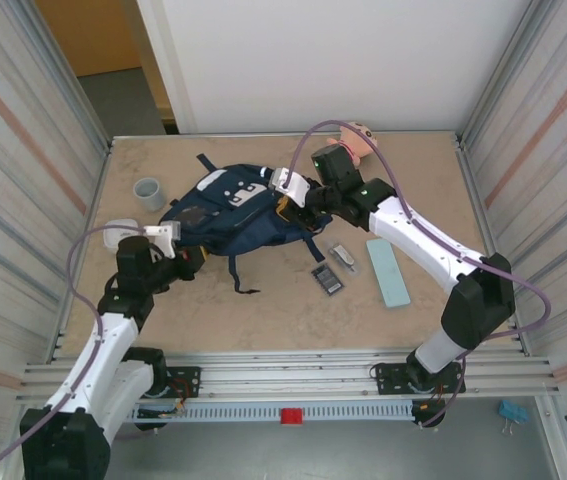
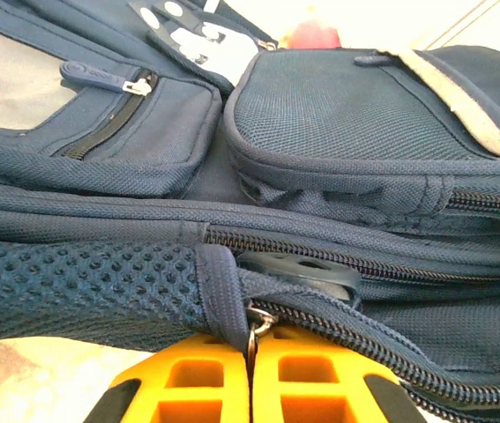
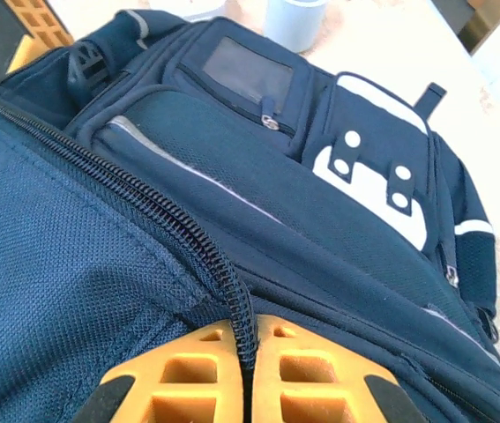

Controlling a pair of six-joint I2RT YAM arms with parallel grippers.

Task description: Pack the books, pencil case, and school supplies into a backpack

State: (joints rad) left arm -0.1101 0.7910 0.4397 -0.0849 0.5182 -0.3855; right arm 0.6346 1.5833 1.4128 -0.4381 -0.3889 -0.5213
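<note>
Backpack [image 1: 225,212]: lies flat on the far-left part of the table, front pockets up, straps trailing toward the near edge.

Left gripper [image 2: 251,370]: jaws closed together on the metal zip pull at the backpack's lower seam, just under a strap band.

Right gripper [image 3: 245,370]: jaws closed on the zip line along the opposite edge of the backpack.

Judgement: the two grips at opposite ends appear meant to hold the fabric taut so that the main zip can be run open. The compartment looks shut, and packing has not begun.

Pencil case [image 1: 388,272]: lies flat on the table, well right of the backpack. The calculator [image 1: 327,278] and the small clear-grey item [image 1: 343,257] lie between them, close together. All three are unpacked and within the right arm's reach.

Other items: a grey cup [image 1: 149,193] just left of the backpack; a pink plush toy [image 1: 356,140] at the far edge.

Surface: the table [image 1: 283,320] is tan and mottled.

Room: ribbed metal panels on both sides, a white board behind.
</note>
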